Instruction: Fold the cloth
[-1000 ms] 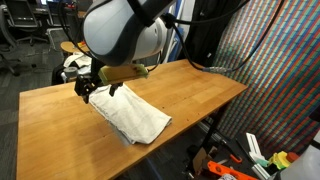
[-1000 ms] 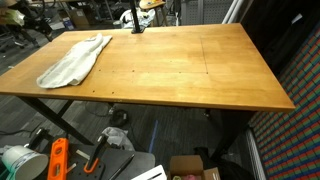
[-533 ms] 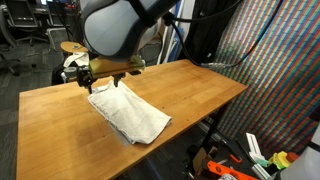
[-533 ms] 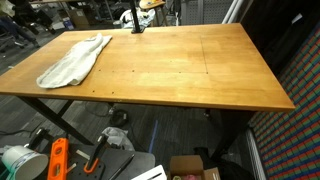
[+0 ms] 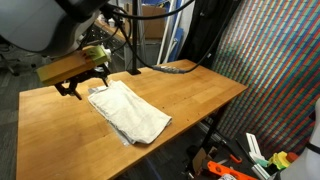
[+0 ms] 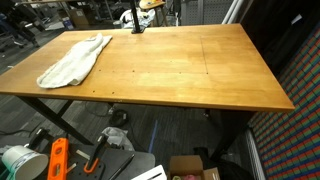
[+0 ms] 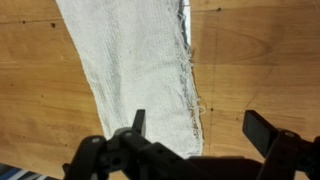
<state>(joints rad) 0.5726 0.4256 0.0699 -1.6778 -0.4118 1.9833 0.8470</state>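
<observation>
The cloth point(image 5: 130, 112) is an off-white, wrinkly sheet lying flat and loosely bunched on the wooden table point(image 5: 190, 95), near one end of it. It also shows as the cloth point(image 6: 75, 60) by the table's far left corner. My gripper point(image 5: 85, 85) hovers just above the cloth's far end, open and empty. In the wrist view the cloth point(image 7: 130, 70) fills the upper left, its frayed edge running down between the fingers. The gripper point(image 7: 200, 128) has one finger over the fabric and the other over bare wood. The other exterior view does not show the gripper.
The bare table point(image 6: 190, 70) stretches away from the cloth. In front of the table lie orange tools point(image 6: 57, 158), boxes point(image 6: 190, 165) and other clutter. A colourful patterned curtain point(image 5: 275, 70) hangs past the table's end. Office chairs and gear stand behind.
The arm has swung left across the exterior view, but the open gripper has stayed near the cloth's far end. The cloth has not moved.
</observation>
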